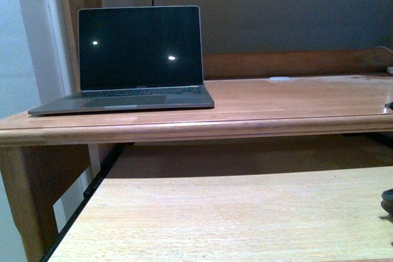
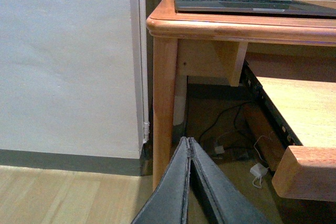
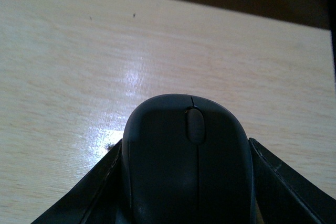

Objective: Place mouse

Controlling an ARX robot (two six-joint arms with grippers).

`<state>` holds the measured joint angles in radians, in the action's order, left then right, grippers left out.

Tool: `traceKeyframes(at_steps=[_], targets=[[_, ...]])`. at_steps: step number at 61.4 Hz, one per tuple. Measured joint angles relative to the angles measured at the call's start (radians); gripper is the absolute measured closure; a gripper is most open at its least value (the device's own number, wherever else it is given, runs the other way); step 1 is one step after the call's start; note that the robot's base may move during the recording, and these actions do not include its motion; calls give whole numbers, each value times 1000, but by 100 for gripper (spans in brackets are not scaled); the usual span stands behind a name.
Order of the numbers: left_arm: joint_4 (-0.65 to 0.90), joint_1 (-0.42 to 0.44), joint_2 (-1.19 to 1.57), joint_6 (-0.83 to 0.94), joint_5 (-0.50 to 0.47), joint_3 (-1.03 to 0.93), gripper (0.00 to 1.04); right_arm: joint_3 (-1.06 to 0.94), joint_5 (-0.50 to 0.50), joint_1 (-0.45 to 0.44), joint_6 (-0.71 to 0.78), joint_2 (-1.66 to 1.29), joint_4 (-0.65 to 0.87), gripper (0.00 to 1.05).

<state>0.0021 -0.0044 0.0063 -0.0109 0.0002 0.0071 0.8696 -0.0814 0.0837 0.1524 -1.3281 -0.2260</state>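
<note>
The mouse (image 3: 189, 166) is dark grey and domed, with a scroll wheel. It fills the lower middle of the right wrist view. My right gripper (image 3: 185, 146) is shut on it, with one dark finger (image 3: 100, 187) on each side, just over the pale wooden pull-out shelf (image 3: 105, 61). In the front view only a dark shape (image 1: 388, 202) shows at the right edge over that shelf (image 1: 233, 219); I cannot tell whether it is mouse or gripper. My left gripper (image 2: 189, 141) is shut and empty, low beside the desk's left leg (image 2: 164, 108), out of the front view.
An open laptop (image 1: 141, 59) with a dark screen stands on the left of the desk top (image 1: 295, 99). The shelf lies below it. A white wall (image 2: 68, 61) is left of the desk. Cables and a white adapter (image 2: 258, 171) lie on the floor underneath.
</note>
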Motion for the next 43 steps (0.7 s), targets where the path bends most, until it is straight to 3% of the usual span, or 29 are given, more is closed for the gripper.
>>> traceKeyframes(at_steps=[14, 29, 43], targets=[[-1, 0, 0, 0, 0, 0, 49, 194, -20, 94, -89, 5, -37, 43], [-1, 0, 0, 0, 0, 0, 9, 508, -183, 241, -183, -217, 12, 43], [-1, 0, 0, 2, 0, 0, 8, 776, -356, 313, -184, -498, 37, 43]])
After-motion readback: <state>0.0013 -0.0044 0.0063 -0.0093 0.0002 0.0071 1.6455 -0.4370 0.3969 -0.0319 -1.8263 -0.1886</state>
